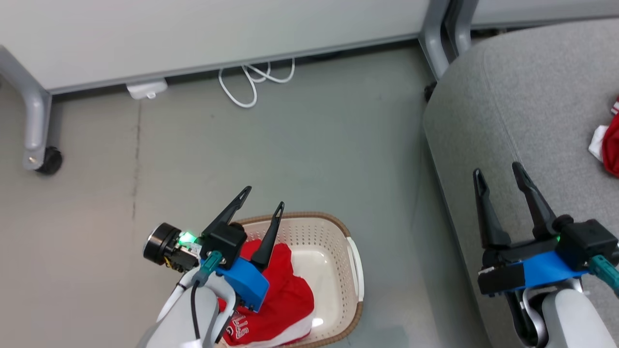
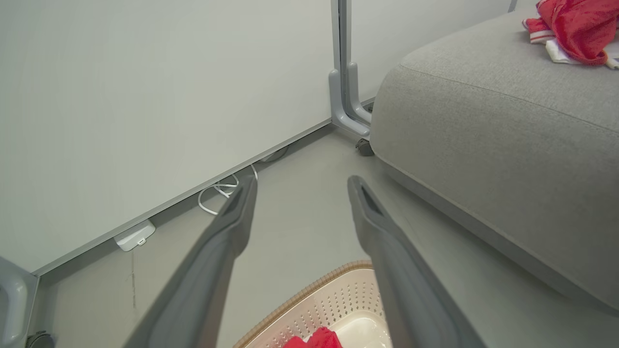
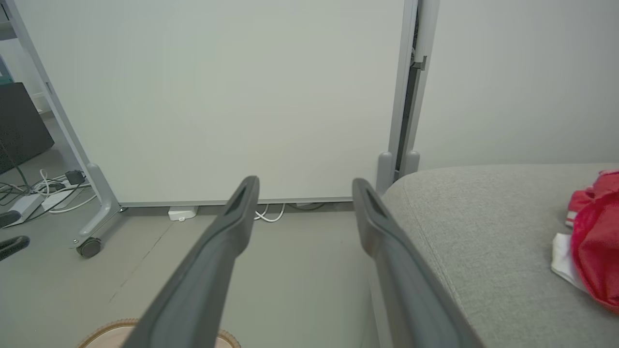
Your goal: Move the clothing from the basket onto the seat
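Red clothing (image 1: 285, 295) heaped in cream basket (image 1: 319, 234) — one red garment (image 1: 613, 150) on grey seat (image 1: 522, 96).

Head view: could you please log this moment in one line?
left gripper open above basket; right gripper open at seat edge; clothing in basket, some on seat

Your left end effector (image 1: 265, 196) covers part of the clothing (image 1: 290, 295) beneath it, lettering half hidden. Right of your right end effector (image 1: 497, 168), a red garment (image 1: 613, 150) runs off the edge.

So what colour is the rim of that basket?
Brown, around the cream-white basket; the head view shows it best.
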### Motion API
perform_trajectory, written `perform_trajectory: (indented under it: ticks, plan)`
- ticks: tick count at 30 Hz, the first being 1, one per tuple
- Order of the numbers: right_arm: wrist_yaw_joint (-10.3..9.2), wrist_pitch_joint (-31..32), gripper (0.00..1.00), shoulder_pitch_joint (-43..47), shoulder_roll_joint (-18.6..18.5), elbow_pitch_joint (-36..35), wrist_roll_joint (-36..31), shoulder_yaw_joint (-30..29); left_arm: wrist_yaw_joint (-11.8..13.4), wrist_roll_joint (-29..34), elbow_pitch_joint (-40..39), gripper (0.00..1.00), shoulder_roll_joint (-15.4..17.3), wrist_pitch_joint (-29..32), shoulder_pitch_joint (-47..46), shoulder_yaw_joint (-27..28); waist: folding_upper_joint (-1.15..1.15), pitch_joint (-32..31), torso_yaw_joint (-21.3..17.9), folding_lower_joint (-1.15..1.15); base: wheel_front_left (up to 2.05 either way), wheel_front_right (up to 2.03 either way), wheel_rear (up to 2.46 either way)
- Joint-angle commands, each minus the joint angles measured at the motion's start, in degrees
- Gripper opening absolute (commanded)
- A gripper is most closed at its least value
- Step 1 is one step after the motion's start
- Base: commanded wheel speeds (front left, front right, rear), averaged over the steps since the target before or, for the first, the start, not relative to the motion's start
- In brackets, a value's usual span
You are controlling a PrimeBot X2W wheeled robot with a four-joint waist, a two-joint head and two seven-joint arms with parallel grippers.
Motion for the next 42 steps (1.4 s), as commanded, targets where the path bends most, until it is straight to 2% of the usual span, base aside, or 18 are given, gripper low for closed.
perform_trajectory:
  ticks: [1, 14, 28, 33, 42]
  plan:
    - [0.01, -0.2, 1.0, -1.3, -0.4, -0.4, 0.1, 0.2, 0.0, -0.4, 1.1, 1.0, 0.7, -0.2, -1.8, -0.9, 0.0, 2.9, -1.5, -0.01, 0.0, 0.0, 0.0]
    - [0.01, -0.2, 1.0, -8.7, -1.1, -2.3, 0.4, 1.6, 0.0, -3.2, 16.8, 1.0, 3.9, -0.2, -14.4, -16.5, 0.0, 15.0, -5.2, -0.01, 0.0, 0.0, 0.0]
    - [0.01, -0.2, 1.0, -15.3, -1.7, -4.8, -0.1, 2.4, 0.0, -6.6, 33.2, 1.0, 3.8, 0.0, -25.1, -32.6, 0.0, 26.8, -6.9, -0.01, 0.0, 0.0, 0.0]
    - [0.01, -0.2, 1.0, -17.4, -2.1, -6.0, -0.4, 2.5, 0.0, -8.4, 37.8, 1.0, 3.1, 2.7, -28.1, -37.3, 0.0, 30.8, -7.2, -0.01, 0.0, 0.0, 0.0]
    - [0.01, -0.2, 1.0, -20.4, -2.8, -7.5, -0.7, 2.5, 0.0, -11.3, 40.2, 1.0, 3.9, 9.3, -32.5, -45.2, 0.0, 37.2, -7.2, -0.01, 0.0, 0.0, 0.0]
